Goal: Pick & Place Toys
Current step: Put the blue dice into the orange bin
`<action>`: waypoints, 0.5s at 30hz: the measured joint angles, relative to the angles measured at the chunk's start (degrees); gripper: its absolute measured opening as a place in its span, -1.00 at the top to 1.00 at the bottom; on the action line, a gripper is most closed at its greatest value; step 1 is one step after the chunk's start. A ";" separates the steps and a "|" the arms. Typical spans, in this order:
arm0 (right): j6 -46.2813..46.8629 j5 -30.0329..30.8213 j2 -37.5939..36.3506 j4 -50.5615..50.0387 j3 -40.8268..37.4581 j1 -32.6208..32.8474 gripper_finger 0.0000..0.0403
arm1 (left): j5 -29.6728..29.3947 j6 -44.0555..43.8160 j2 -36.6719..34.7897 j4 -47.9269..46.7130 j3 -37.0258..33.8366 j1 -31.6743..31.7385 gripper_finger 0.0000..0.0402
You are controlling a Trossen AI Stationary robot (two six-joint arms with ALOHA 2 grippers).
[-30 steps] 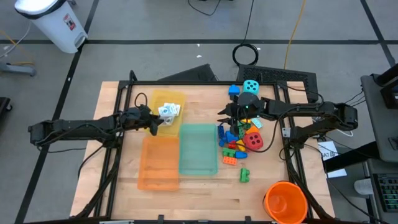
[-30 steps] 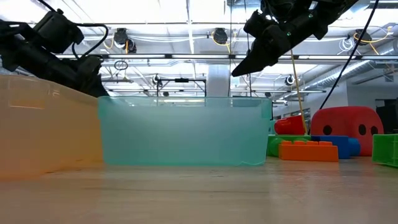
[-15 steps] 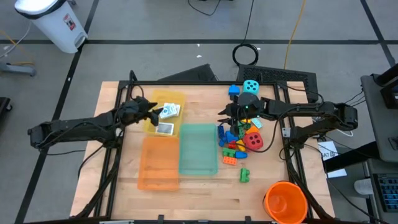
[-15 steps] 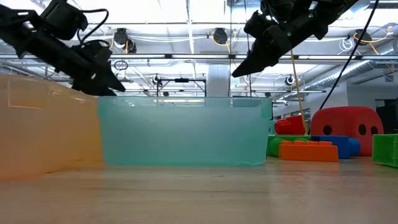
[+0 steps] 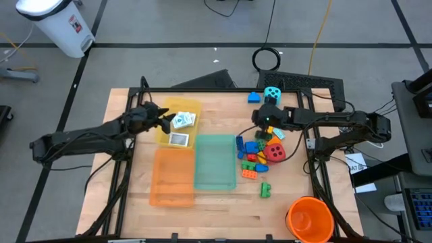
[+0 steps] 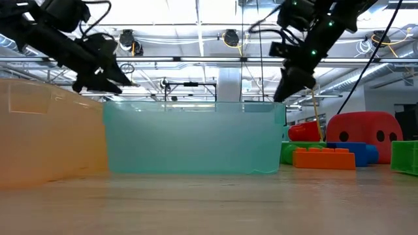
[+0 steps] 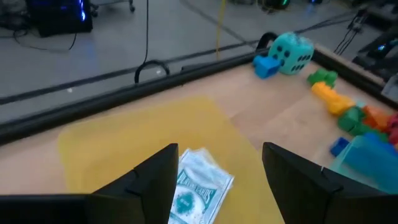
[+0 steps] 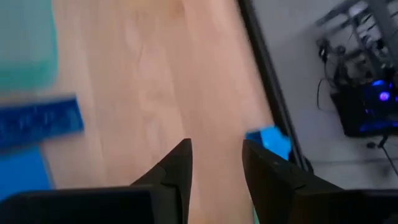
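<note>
The left gripper (image 5: 162, 119) hung over the yellow tray (image 5: 191, 109) in the upper-left-centre of the high view, fingers apart w/ nothing between them; in its wrist view a white picture card (image 7: 198, 185) lay on the tray floor right between the two fingers, slightly ahead of the tips. A second card (image 5: 179, 140) lay nearer the tray's lower end. The right gripper (image 5: 258, 120) sat right of centre, above the brick pile (image 5: 255, 156), jaws narrow but w/ a visible gap and nothing seen in them (wrist view showed bare wood between the fingers, so I'd call it empty). The relation that mattered, imo: the loose toys all lay on the right arm's side, below the right gripper in the high view, w/ the red die (image 5: 275, 152) at the pile's right edge and the teal die (image 5: 272, 92) plus a blue brick (image 5: 254, 98) above it near the top edge of the table. The right arm was clearly nearer to all of these; the left was well apart from them. A green brick (image 5: 265, 190) lay alone lower down. The orange tray (image 5: 171, 177) and teal tray (image 5: 214, 160) in the centre looked empty. For the next pick the right gripper probably needed to drop toward the pile.
</note>
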 joint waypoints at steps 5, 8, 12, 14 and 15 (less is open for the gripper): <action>-5.31 1.04 0.00 -3.86 0.00 -0.02 0.50 | 3.18 0.34 -3.50 0.26 0.00 -0.10 -0.19; -5.28 3.84 0.00 -2.43 0.00 -0.88 0.53 | 5.79 0.51 -4.02 0.08 0.00 -0.11 -0.19; -5.24 5.39 0.60 -0.23 0.00 -5.10 0.44 | 6.10 0.43 -4.02 0.03 0.00 -0.11 -0.19; -4.07 5.34 1.22 -0.45 0.00 -7.98 0.31 | 6.12 0.20 -4.02 0.05 0.00 -0.11 -0.19; -3.58 5.26 1.50 -0.45 0.00 -9.57 0.22 | 6.12 -0.30 -4.02 0.02 0.00 -0.11 -0.19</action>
